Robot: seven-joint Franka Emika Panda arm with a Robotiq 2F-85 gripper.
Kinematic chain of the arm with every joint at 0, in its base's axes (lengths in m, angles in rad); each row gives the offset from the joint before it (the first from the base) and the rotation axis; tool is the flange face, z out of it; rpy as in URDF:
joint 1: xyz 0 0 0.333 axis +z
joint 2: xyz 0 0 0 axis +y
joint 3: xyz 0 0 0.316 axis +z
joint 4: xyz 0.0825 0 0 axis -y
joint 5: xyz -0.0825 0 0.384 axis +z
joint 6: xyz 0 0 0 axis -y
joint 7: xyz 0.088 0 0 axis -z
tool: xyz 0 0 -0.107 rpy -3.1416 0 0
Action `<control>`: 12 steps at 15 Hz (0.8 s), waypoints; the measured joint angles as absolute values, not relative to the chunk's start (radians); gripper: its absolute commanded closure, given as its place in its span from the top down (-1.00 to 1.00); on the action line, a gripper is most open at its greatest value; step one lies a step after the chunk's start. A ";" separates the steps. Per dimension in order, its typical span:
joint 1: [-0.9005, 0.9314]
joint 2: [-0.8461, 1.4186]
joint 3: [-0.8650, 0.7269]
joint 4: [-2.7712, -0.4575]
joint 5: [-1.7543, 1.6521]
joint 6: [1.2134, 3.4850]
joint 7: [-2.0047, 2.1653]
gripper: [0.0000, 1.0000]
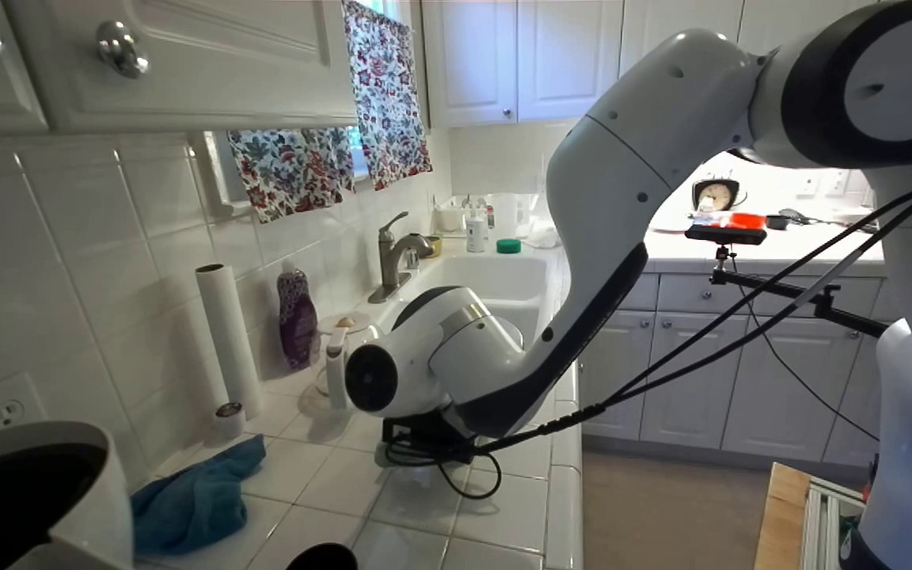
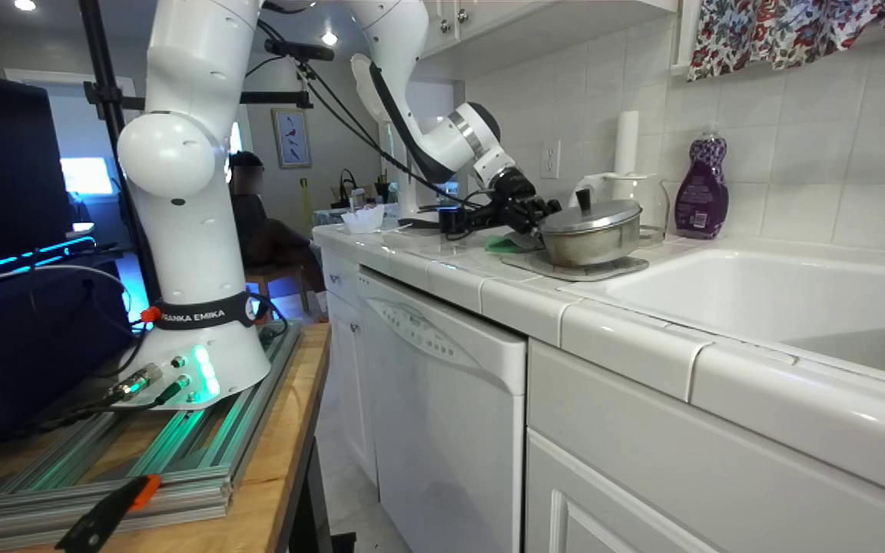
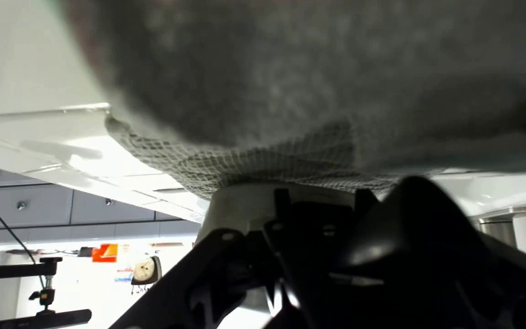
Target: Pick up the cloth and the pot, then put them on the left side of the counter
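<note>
The metal pot (image 2: 592,244) with a lid and black knob sits tilted on a grey mat (image 2: 619,267) beside the sink. In an exterior view only a sliver shows behind the arm (image 1: 513,331). My gripper (image 2: 548,211) is low at the pot's side away from the sink. In the wrist view the gripper (image 3: 323,198) lies dark in front of the pot (image 3: 240,205); whether it grips a handle is unclear. A crumpled blue cloth (image 1: 195,500) lies on the counter by the wall. A green cloth-like piece (image 2: 510,244) lies under the gripper; blurred grey fabric (image 3: 290,82) fills the wrist view's top.
A clear pitcher (image 2: 651,203), purple soap bottle (image 2: 702,192) and paper roll (image 2: 627,142) stand along the wall behind the pot. The sink (image 2: 780,265) is beside the pot. A white container (image 1: 96,483) and a black cup (image 1: 323,557) stand near the blue cloth.
</note>
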State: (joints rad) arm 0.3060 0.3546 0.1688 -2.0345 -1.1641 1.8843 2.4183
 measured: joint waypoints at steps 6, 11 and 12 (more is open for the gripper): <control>0.209 0.284 0.150 -2.048 -1.166 2.054 2.314 -0.22; 0.206 0.292 0.150 -2.048 -1.164 2.060 2.309 -0.22; 0.206 0.292 0.150 -2.048 -1.164 2.060 2.309 -0.72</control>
